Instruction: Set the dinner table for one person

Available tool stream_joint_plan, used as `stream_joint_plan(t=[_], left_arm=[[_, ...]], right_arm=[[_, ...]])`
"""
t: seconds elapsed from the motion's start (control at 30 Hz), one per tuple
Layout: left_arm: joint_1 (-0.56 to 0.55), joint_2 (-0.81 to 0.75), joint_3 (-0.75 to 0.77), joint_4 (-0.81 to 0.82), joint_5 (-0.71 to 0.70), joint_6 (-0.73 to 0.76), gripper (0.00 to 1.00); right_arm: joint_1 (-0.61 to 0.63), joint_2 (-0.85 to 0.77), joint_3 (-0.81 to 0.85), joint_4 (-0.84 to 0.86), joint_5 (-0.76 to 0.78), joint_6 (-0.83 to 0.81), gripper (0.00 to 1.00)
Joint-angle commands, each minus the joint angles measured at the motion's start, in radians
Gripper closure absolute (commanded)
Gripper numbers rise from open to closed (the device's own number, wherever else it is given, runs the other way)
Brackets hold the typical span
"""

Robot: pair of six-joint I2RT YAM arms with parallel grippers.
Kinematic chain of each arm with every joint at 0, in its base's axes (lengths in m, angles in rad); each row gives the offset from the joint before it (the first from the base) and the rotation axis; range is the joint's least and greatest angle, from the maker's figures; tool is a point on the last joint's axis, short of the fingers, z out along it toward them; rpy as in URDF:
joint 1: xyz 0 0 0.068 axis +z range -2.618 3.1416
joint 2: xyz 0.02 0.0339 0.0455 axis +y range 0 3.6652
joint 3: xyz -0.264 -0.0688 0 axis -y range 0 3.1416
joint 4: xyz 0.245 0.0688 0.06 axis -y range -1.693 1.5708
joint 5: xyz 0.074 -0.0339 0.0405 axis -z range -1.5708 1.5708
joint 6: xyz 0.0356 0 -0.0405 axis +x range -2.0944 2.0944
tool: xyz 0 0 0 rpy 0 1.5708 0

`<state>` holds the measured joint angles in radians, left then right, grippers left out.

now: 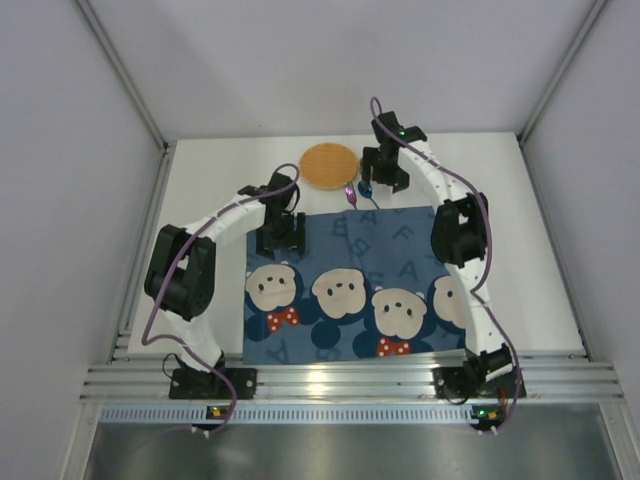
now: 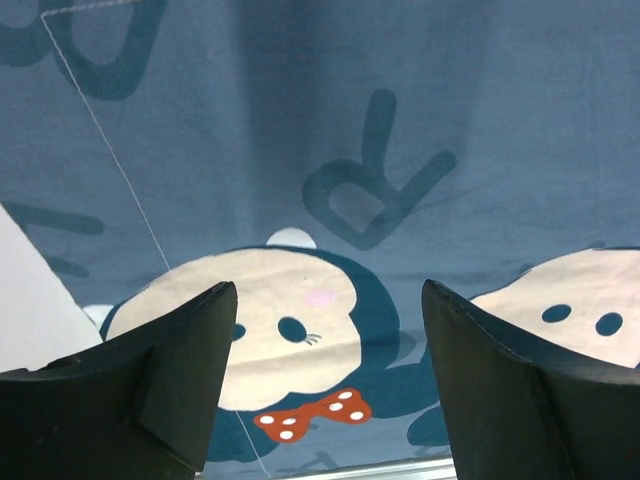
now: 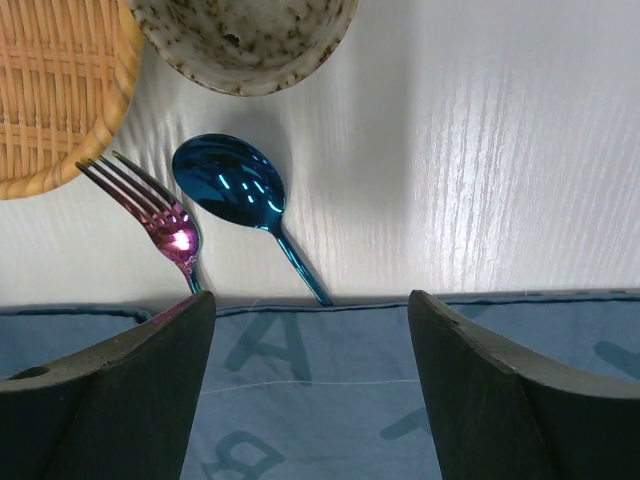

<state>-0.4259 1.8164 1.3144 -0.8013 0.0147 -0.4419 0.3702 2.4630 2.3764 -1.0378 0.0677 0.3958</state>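
Note:
The white dinner table (image 1: 520, 250) carries a dark blue mouse-print placemat (image 1: 350, 290), also in the left wrist view (image 2: 400, 120) and the right wrist view (image 3: 320, 400). A round woven plate (image 1: 328, 165) lies behind the mat, seen also in the right wrist view (image 3: 50, 90). A blue spoon (image 3: 235, 195) and a purple fork (image 3: 160, 220) lie on the table, handles under the mat's far edge. A speckled bowl (image 3: 240, 40) sits beyond them. My left gripper (image 1: 281, 238) is open, empty, over the mat's left part (image 2: 330, 380). My right gripper (image 1: 385, 180) is open, empty, over the mat's far edge (image 3: 310, 390).
White walls enclose the table on three sides. An aluminium rail (image 1: 350, 380) runs along the near edge, where both arm bases are bolted. Bare tabletop lies left (image 1: 200, 190) and right of the mat.

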Motion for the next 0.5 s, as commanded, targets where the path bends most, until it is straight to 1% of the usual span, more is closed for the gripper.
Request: stream_joint_plan(t=[0.0,0.17,0.3,0.47], left_arm=[[0.027,0.029,0.003,0.069,0.042,0.017,0.20],[0.067,0.069,0.028,0.080,0.064,0.031,0.21],[0.090,0.086,0.032,0.091,0.086,0.045,0.21],[0.124,0.086,0.020,0.089,0.093,0.077,0.22]], right_arm=[[0.036,-0.006,0.030,0.007,0.058,-0.034,0.23],[0.073,0.039,0.026,-0.007,0.093,-0.032,0.29],[0.078,0.066,0.020,-0.022,0.135,-0.023,0.32],[0.078,0.106,0.046,-0.022,0.161,-0.022,0.39]])
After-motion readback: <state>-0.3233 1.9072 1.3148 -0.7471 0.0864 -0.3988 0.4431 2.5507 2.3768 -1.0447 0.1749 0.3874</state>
